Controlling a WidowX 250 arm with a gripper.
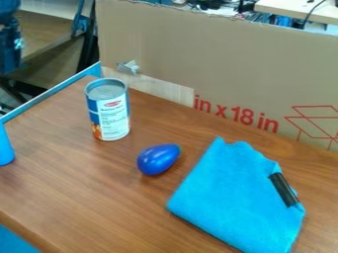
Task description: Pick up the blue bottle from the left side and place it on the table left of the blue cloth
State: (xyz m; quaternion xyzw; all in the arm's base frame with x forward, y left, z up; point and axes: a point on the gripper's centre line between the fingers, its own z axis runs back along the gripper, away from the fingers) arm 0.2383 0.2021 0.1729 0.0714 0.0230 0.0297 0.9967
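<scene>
Apparently steadied by its flat base, a blue-and-white cylindrical can (107, 109) stands near a glossy blue egg (158, 159); I cannot tell the opening or hold of the black gripper (9, 63).

1 blue-and-white can (111, 112) stands upright; wooden table (72, 190), near cardboard (224, 59).

The left edge slices through a dark, blurred form (9, 44) and a blue object (5, 147) – what either is cannot be told. The bottom edge clips the cloth (231, 197) and, with the right edge, the table (99, 197). The cardboard (224, 59) runs out of view at right. The can's (113, 116) finer print is too small to read.
</scene>
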